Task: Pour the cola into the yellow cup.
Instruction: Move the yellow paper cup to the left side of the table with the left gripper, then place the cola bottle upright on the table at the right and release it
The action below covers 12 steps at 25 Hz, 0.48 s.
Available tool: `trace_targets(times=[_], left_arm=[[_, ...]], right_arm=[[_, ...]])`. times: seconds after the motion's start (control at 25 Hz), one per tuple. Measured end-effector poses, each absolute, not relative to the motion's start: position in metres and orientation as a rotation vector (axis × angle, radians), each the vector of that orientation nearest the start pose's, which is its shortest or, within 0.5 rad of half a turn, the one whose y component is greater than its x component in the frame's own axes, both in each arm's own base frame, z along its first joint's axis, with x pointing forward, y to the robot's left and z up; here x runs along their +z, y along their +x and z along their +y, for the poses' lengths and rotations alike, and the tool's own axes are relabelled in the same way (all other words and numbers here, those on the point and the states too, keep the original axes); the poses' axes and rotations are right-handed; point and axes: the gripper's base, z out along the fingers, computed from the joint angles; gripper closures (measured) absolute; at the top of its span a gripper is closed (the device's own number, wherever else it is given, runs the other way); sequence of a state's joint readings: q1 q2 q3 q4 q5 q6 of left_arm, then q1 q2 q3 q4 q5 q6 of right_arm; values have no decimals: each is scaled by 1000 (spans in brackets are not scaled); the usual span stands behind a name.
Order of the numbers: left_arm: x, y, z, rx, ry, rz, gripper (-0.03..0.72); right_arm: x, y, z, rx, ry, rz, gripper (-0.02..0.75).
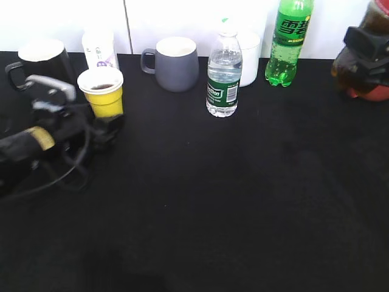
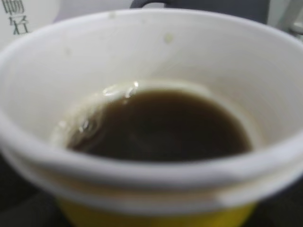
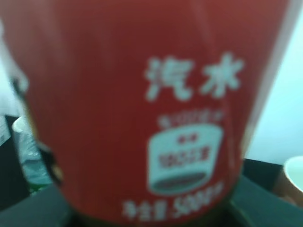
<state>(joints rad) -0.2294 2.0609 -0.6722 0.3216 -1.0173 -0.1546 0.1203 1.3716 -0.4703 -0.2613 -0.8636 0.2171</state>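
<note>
Our left gripper (image 1: 106, 131) sat at the yellow cup (image 1: 103, 91) holding dark liquid, its opening unclear, grey mug (image 1: 176, 64), water bottle (image 1: 223, 76), green bottle (image 1: 290, 39) behind, right gripper (image 1: 364, 45) clasped cola (image 3: 142, 118).

light: bright, white wall blown out | both wrist views blurred, too close | black table (image 1: 243, 201) underexposed

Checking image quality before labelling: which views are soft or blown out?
Exterior view: white wall overexposed, black table swallows shadow detail. Left wrist view: yellow cup too close, rim blurred, glint on the cola inside. Right wrist view: cola label fills frame, print smeared.
</note>
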Motion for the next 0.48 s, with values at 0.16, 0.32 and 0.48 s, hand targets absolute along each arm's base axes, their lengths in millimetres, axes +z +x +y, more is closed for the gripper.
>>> trace_targets(times=[0.16,0.32,0.48], left_arm=[[105,285,-88,-376,377,1906,114],[157,245,-82,-387,430,1774,114],[210,220,-86,-457,515,1605,114]], right_arm=[[237,258,48,283,-189,1554,371],[187,281,45,245,-129,1652,371],[146,315,48,219,-141,1699,371]])
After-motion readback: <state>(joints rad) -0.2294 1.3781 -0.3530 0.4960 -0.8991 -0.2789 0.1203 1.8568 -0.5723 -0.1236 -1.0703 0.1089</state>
